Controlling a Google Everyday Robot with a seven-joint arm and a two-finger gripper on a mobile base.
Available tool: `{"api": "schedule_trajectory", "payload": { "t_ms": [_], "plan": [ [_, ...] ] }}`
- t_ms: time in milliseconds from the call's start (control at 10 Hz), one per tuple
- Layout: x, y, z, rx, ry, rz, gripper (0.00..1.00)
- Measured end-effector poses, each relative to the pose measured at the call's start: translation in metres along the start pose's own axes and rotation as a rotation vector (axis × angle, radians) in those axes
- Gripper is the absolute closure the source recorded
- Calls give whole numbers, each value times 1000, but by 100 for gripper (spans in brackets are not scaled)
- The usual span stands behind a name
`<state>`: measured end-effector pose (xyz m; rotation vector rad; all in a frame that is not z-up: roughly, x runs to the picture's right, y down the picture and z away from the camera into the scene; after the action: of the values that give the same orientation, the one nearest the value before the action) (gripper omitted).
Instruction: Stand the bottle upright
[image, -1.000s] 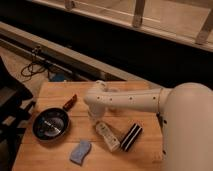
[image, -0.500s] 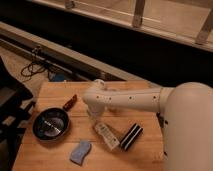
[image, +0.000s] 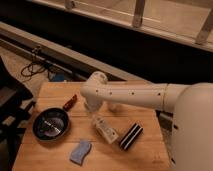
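The bottle (image: 105, 129) is slim and whitish with a pale label. It hangs from my gripper above the wooden table (image: 55, 92), slanting from upper left to lower right, near the middle. My white arm reaches in from the right. My gripper (image: 93, 108) hangs down from the arm's end, holding the bottle's upper-left end, and is partly hidden by the arm.
A black pan (image: 50, 124) with a dark red handle (image: 70, 102) sits at the table's left. A blue sponge (image: 80, 152) lies at the front. A black block with white stripes (image: 131, 136) lies right of the bottle. A clear cup (image: 115, 106) shows behind the arm.
My arm has risen, holding the bottle's upper-left end. The bottle has risen along with it.
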<state>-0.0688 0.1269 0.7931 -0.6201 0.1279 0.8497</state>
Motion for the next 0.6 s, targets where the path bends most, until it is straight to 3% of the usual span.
{"api": "schedule_trajectory", "payload": {
  "t_ms": [200, 300, 600],
  "plan": [
    [-11, 0, -12, -15, -24, -18, 100],
    [-35, 6, -47, -70, -104, -58, 100],
    [-44, 11, -54, -82, -141, -79, 100]
  ]
}}
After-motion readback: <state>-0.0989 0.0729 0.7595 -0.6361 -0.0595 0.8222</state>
